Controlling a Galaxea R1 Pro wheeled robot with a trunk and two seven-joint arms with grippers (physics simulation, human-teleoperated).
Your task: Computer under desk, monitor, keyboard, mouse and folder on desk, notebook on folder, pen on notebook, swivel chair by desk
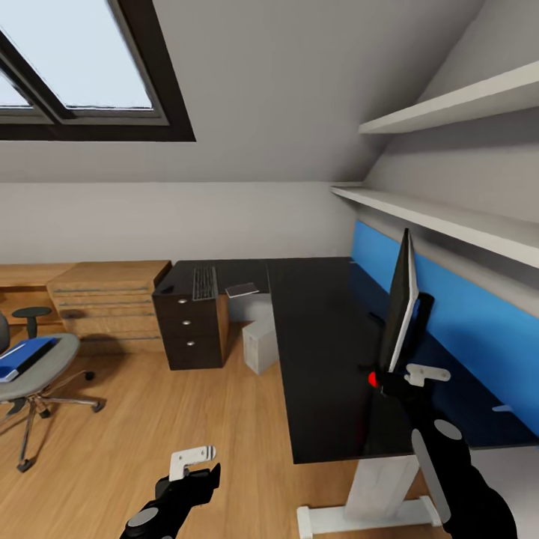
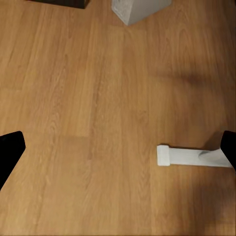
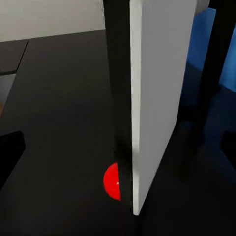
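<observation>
Two end effectors: both were seen from the head, one low over the floor, one at the table.
Left end effector point(image 1: 196, 468): jaws spread wide, holding nothing, hanging above the wood floor point(image 2: 73, 123) short of the table's near edge.
Left wrist sight: the white table foot point(image 2: 189, 156) lay on the planks, with a corner of the computer point(image 2: 140, 10) further on.
Right end effector point(image 1: 410, 378): jaws wide apart, one finger on each side of the monitor's lower near corner; no finger was seen touching it.
Monitor point(image 1: 398, 314): upright on the table point(image 1: 322, 352), edge-on to the head camera, along the right side near the blue back panel point(image 1: 464, 314); its red dot point(image 3: 113, 181) sat at the lower corner, on the black front.
Monitor's back point(image 3: 157, 98): silver-white, turned toward the blue panel.
Keyboard point(image 1: 203, 283): flat on the far left wing of the table, above the dark drawer unit point(image 1: 189, 329).
Notebook point(image 1: 242, 289): on the same wing, just beside the keyboard, toward the inner corner.
Computer: on the floor under the far wing, beside the drawer unit.
Swivel chair point(image 1: 45, 367): well apart from the table, out on the floor at the left.
Folder point(image 1: 26, 355): blue, lying on the chair's seat.
Oak drawers point(image 1: 112, 303): against the far wall, left of the drawer unit.
Shelves point(image 1: 449, 217): two white boards on the wall above the blue panel.
Skylight point(image 1: 82, 52): in the sloped ceiling, upper left.
</observation>
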